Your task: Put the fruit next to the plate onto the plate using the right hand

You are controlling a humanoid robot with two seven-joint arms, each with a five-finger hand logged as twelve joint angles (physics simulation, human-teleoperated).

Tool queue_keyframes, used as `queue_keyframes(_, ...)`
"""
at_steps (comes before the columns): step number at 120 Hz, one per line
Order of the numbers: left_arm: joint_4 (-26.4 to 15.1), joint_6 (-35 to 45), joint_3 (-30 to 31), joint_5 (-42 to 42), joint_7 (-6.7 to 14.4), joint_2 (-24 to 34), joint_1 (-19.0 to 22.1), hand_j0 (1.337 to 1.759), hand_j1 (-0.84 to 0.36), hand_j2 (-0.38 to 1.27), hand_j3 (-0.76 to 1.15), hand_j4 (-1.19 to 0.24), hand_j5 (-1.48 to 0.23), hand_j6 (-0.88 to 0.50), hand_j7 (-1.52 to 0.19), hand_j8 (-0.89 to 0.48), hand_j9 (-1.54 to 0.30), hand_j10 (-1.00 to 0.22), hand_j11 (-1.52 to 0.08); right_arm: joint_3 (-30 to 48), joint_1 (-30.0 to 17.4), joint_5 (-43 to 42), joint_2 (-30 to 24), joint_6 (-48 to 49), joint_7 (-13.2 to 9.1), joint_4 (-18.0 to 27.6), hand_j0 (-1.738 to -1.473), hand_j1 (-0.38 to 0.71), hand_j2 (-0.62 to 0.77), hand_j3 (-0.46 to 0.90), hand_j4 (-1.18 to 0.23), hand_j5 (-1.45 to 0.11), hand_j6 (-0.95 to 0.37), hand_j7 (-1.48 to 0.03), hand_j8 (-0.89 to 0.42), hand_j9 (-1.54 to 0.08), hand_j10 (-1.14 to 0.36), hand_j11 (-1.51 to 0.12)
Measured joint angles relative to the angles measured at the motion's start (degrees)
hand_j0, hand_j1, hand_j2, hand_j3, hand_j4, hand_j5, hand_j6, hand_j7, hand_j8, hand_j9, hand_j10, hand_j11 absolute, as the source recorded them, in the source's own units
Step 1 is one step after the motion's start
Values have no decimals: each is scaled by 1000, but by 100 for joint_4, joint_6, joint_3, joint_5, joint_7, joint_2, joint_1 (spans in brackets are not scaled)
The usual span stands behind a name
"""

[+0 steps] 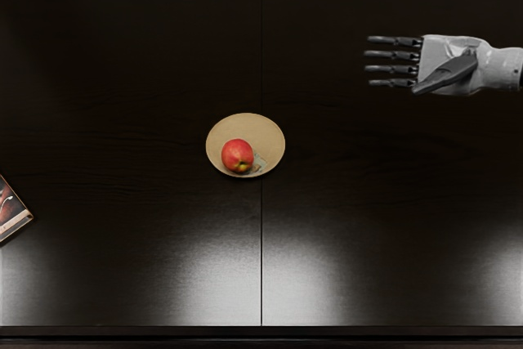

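A red apple (237,155) with a yellowish patch lies on the tan round plate (260,130) near the middle of the dark table, toward the plate's front left. My right hand (394,61) hovers far off at the upper right, its arm entering from the right edge. Its fingers are stretched out straight toward the left and hold nothing. A wide stretch of table separates the hand from the plate. The left arm does not show.
A flat book-like object (11,210) pokes in at the left edge. The dark table (368,226) has a seam down its middle and ends at a grey speckled wall along the top.
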Motion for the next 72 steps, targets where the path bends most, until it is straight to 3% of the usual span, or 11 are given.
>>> queue_keyframes(39,1,0,0,0,2,0,0,1658,69,47,0,-233,-303,-233,-303,-233,-303,-233,-303,5,-126,112,-164,0,0,62,-1658,-304,-7,0,-34,-48,-33,-48,-34,-48,-35,-48)
queue_keyframes(72,1,0,-5,0,2,0,8,1658,69,47,0,-233,-303,-233,-303,-233,-303,-233,-303,39,-142,232,-738,1,7,849,-1658,-305,-7,0,-33,-47,-32,-48,-33,-47,-34,-47)
